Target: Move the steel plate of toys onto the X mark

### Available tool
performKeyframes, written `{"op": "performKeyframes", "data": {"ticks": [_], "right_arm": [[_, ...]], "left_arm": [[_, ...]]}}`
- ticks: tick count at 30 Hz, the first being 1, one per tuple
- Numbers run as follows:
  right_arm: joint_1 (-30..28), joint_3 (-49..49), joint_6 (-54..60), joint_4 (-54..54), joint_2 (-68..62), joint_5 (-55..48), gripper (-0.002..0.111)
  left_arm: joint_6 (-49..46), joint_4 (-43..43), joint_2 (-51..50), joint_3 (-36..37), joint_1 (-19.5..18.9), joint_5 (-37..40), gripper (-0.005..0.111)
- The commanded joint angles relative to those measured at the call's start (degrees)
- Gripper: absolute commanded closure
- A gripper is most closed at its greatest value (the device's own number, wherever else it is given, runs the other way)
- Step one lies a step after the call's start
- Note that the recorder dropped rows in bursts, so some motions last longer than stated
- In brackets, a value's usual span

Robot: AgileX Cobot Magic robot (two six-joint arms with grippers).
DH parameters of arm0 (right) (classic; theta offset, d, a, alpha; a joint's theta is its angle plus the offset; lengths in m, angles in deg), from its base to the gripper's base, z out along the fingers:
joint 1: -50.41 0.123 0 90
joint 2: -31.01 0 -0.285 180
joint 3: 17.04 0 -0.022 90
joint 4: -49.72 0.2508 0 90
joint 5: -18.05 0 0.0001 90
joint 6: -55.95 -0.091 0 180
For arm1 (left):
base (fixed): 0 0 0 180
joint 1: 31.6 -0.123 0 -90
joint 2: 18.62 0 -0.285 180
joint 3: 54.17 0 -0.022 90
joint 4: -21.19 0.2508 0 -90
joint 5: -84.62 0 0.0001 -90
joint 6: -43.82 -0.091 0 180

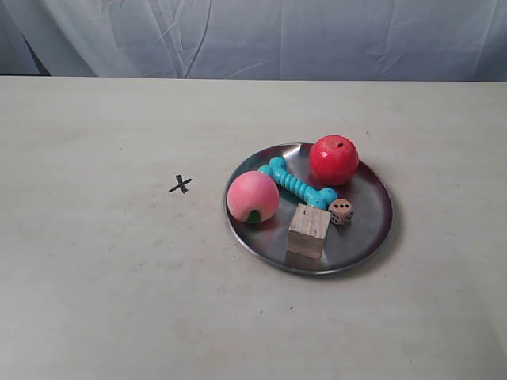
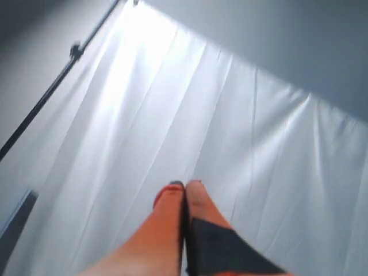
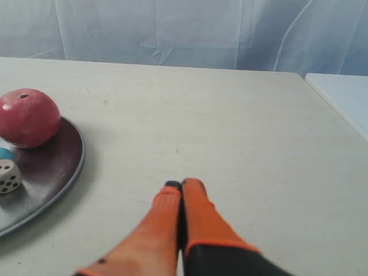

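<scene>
The steel plate point(image 1: 366, 212) sits mid-bench point(image 1: 95, 301), toward the edge at the exterior view's right, carrying the red ball point(image 1: 333, 159), peach point(image 1: 252, 196), bone point(image 1: 297, 186), cube point(image 1: 309, 229) and die point(image 1: 341, 210). The X mark point(image 1: 181, 184) lies apart from its rim. The left jaws and the right jaws are each pressed together; the right jaws hang over the bench beside the plate.

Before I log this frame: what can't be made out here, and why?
1. Exterior view: both arms lie outside the frame; the pips on the die are too small to count.
2. Left wrist view: the left gripper faces the curtain; besides it, only a dark pole and a dark bar show.
3. Right wrist view: past the right gripper, the picture's edge cuts off the steel plate; the X mark is out of frame.
</scene>
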Motion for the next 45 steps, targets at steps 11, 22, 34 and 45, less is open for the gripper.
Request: {"op": "performKeyframes", "data": {"ticks": [11,22,34,45], "right_arm": [[0.2,0.4,0.1,0.0,0.3,0.7,0.108],[0.2,0.4,0.1,0.0,0.3,0.7,0.108],[0.2,0.4,-0.1,0.1,0.3,16.6,0.108],[0.2,-4.2,-3.1,41.6,-0.6,73.2,0.108]], "left_arm": [[4.6,1.6,-10.6,-24.6,0.5,26.3,0.107],[4.6,16.3,-40.5,-41.7,4.9,46.4,0.107],[-40.3,-25.9,-67.1,-58.9,9.1,75.2,0.107],[-58.9,-49.1,-85.5,-66.7,8.9,100.7,0.107]]}}
